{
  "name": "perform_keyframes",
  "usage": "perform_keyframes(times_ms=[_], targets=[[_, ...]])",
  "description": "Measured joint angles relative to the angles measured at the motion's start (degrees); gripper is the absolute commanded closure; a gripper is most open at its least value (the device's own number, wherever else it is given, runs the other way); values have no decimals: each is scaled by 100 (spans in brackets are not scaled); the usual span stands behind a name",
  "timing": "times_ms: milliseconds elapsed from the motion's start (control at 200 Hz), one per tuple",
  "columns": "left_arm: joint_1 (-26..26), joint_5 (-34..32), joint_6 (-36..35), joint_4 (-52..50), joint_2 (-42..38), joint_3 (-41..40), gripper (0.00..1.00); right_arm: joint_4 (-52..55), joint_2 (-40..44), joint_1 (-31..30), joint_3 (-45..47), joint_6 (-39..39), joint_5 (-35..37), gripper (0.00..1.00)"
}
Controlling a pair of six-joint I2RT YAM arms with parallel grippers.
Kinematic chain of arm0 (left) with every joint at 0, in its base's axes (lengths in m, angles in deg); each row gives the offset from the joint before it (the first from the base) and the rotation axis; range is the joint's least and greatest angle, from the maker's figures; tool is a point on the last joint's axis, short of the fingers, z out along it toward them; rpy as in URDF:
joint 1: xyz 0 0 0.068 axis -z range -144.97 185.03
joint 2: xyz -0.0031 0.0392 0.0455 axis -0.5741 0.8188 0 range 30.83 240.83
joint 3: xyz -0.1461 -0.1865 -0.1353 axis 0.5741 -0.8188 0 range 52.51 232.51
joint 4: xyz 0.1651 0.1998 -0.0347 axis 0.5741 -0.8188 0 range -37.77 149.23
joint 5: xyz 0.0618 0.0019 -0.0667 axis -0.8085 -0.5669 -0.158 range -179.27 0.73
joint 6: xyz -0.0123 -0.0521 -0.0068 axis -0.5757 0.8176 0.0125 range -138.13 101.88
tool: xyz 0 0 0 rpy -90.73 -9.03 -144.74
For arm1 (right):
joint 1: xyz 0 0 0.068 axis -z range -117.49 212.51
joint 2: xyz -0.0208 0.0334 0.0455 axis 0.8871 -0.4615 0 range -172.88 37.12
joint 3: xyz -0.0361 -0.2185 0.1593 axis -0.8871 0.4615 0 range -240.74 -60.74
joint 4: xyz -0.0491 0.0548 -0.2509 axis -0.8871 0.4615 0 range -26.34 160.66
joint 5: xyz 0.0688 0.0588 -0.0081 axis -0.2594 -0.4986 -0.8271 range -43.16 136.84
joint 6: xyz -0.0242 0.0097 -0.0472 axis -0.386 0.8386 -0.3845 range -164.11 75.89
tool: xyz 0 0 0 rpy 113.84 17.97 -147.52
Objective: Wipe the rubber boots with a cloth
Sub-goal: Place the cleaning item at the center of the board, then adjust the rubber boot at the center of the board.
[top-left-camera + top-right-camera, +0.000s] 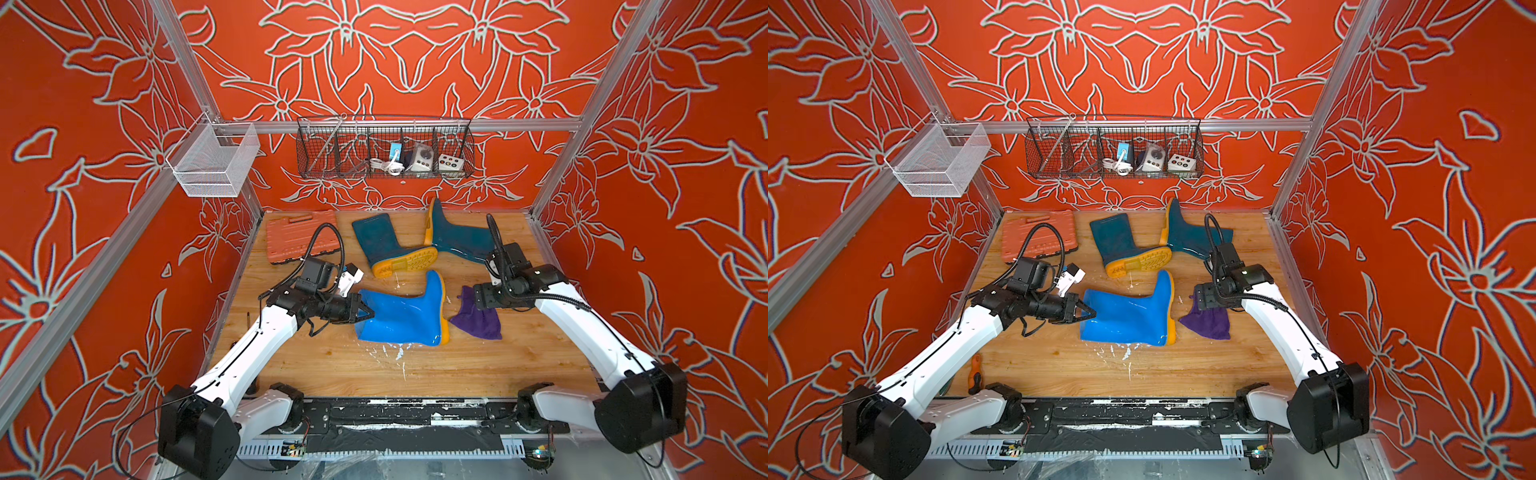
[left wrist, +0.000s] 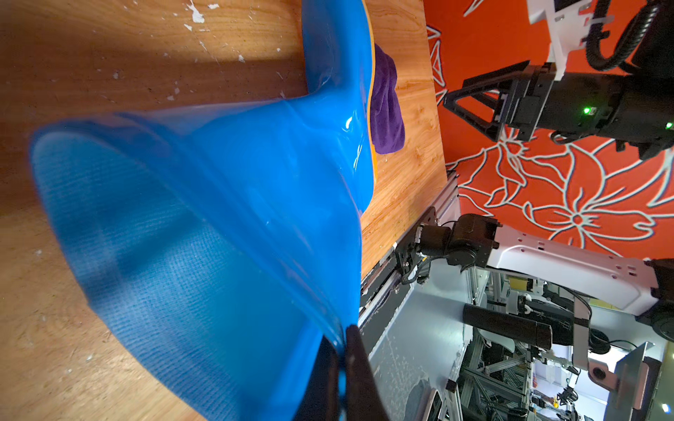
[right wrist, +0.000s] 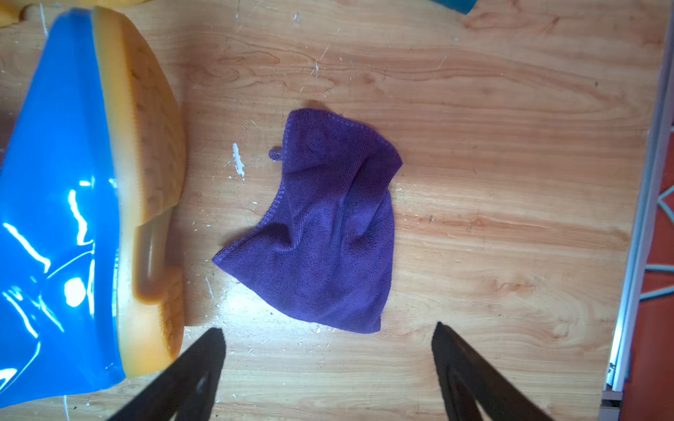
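A bright blue rubber boot (image 1: 403, 311) (image 1: 1129, 311) lies on its side mid-table, its orange-yellow sole (image 3: 146, 145) facing the cloth. My left gripper (image 1: 368, 311) (image 2: 343, 350) is shut on the rim of that boot's shaft (image 2: 219, 218). Two dark teal boots (image 1: 382, 241) (image 1: 457, 241) lie further back. The purple cloth (image 1: 478, 324) (image 1: 1208, 324) (image 3: 328, 226) lies crumpled on the wood beside the sole. My right gripper (image 3: 328, 328) hangs open just above the cloth, with nothing between its fingers; its wrist hides part of the cloth in both top views.
A flat orange tool case (image 1: 295, 239) lies at the back left. A dark wire basket (image 1: 384, 149) hangs on the back wall and a white mesh basket (image 1: 216, 162) on the left frame. An orange-handled tool (image 1: 974, 374) lies by the left arm's base.
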Motion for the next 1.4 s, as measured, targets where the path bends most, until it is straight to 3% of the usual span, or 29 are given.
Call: perform_keyframes(times_ms=[170, 405, 590, 866, 1396], targets=[[0, -17, -157, -286, 63, 439, 100, -295, 407, -343, 138, 105, -310, 29], [2, 142, -584, -964, 140, 1545, 100, -1353, 426, -2540, 748, 673, -741, 37], [2, 66, -892, -1622, 61, 2181, 100, -2129, -474, -3484, 623, 911, -1012, 41], [-33, -863, -1543, -2712, 223, 3340, 100, -2758, -2203, -3985, -935, 791, -1620, 40], [-940, -1878, -2605, -3530, 2367, 5480, 100, -2518, -5405, -3764, -4824, 256, -2070, 39]])
